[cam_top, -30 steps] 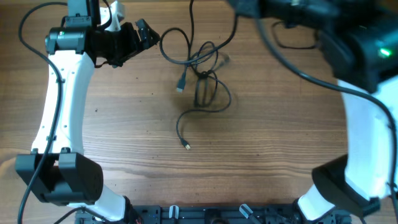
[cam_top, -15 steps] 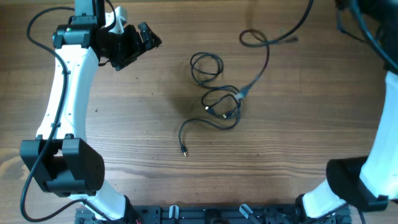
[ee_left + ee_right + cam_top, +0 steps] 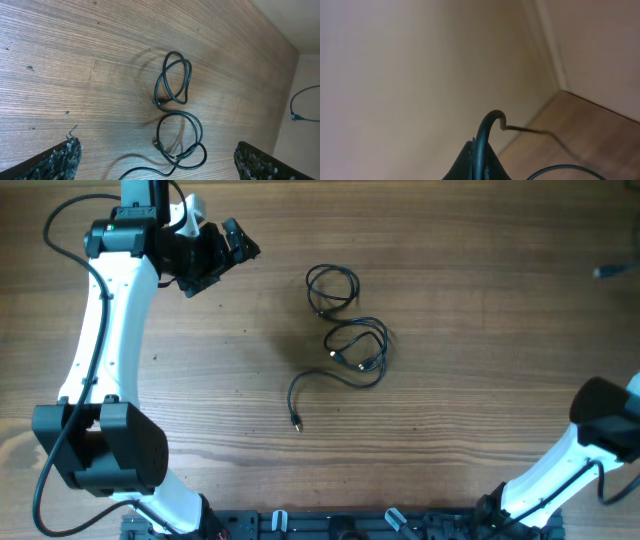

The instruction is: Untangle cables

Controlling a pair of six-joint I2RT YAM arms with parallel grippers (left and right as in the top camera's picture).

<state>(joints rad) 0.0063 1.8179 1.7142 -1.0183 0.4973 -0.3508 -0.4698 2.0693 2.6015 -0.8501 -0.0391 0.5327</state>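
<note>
Off to the right, my right gripper point(image 3: 479, 156) pinches one cable point(image 3: 489, 124); best laid down well apart from the coiled cables point(image 3: 340, 356). My left gripper point(image 3: 238, 240) hangs open.

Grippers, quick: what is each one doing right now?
Left gripper: open, holding nothing.
Right gripper: shut on a thin black cable.

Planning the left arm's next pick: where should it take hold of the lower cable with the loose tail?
I'd grip the tail just behind its plug, straight down from above, the open left pincer across it. That stretch lies flat and alone on the table, clear of the coils.
</note>
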